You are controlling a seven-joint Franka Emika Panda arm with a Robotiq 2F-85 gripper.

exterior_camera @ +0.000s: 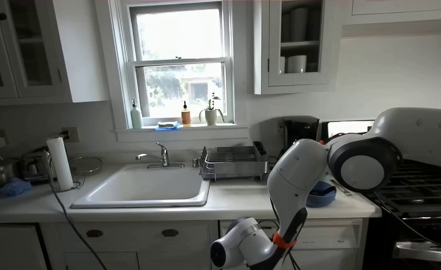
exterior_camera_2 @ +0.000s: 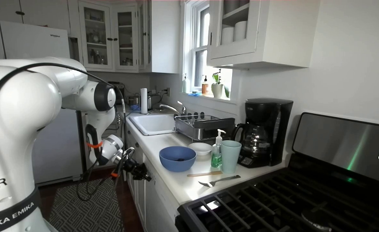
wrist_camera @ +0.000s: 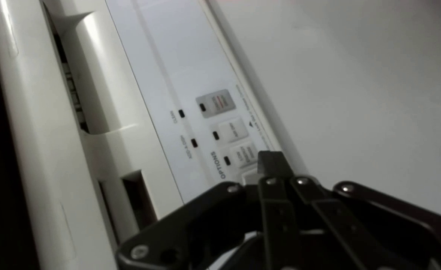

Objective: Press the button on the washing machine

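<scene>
Though your tool (wrist_camera: 275, 164), closed on nothing, sits by option buttons (wrist_camera: 233, 130) on dishwasher (wrist_camera: 299, 93), contact unclear: approach looks done, press likely remains.

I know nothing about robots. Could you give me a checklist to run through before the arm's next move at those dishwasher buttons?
1. Gripper shut, making a single poking tip: ok.
2. Dishwasher door closed: ok.
3. Control panel in the wrist camera's view: ok.
4. All labels readable: not ok; the gripper partly hides one button.
5. Tip touching that button: cannot tell from this angle.
6. Blue bowl away from the gripper, up on the counter: ok.
</scene>
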